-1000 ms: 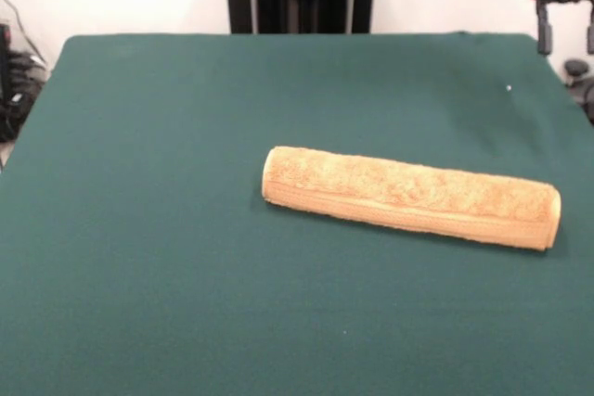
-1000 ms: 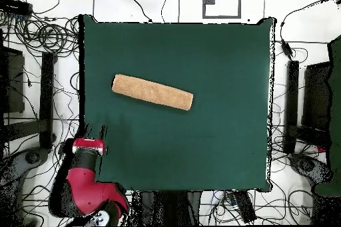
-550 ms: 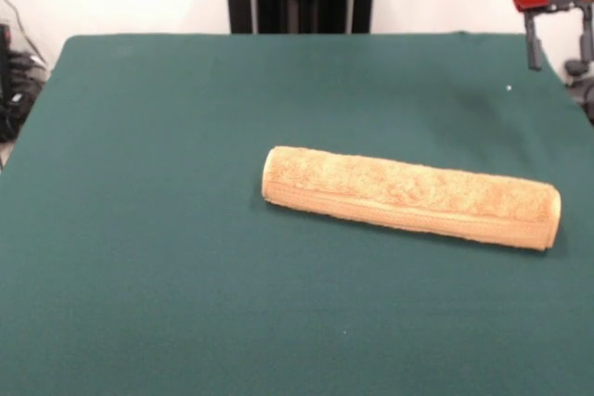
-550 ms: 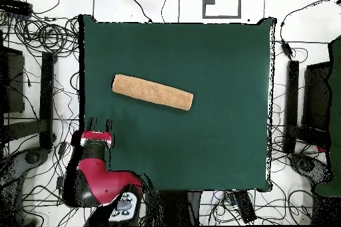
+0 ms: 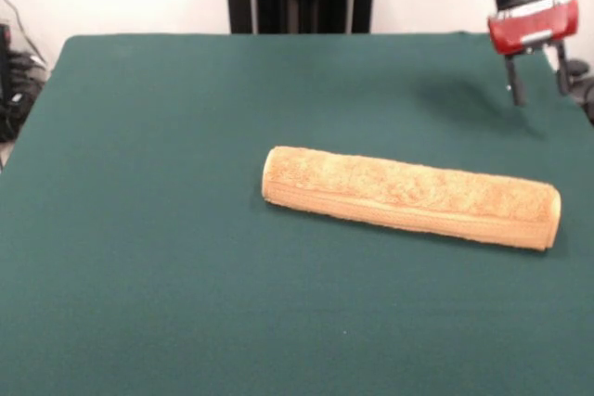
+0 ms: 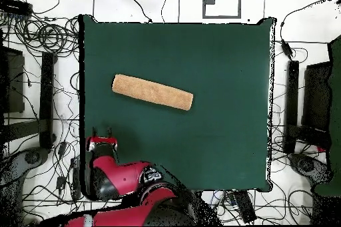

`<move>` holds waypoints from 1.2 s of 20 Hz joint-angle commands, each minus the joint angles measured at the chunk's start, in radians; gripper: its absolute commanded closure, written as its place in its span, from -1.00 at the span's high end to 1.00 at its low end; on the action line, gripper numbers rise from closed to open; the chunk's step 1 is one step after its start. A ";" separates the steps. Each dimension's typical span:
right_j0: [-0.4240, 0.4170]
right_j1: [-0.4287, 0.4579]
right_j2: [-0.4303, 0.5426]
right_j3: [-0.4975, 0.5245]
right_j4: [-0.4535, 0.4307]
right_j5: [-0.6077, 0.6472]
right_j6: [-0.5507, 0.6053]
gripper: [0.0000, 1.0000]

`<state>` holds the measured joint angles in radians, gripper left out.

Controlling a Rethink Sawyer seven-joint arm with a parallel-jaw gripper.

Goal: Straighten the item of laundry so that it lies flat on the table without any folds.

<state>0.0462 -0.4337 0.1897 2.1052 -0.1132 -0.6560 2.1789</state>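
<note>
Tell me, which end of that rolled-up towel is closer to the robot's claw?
The towel's right end in the front view, by the table's edge. The gripper hangs above the corner beyond that end, jaws apart; the other end lies near mid-table.

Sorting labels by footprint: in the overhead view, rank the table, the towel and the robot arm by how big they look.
1. table
2. robot arm, though it sits nearer the camera and runs out of frame, so unsure
3. rolled towel
</note>
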 commanded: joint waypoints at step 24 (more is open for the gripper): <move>0.404 0.109 -0.336 -0.162 0.454 0.042 0.068 1.00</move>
<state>0.4472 -0.3532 -0.0778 2.0199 0.2335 -0.6266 2.1791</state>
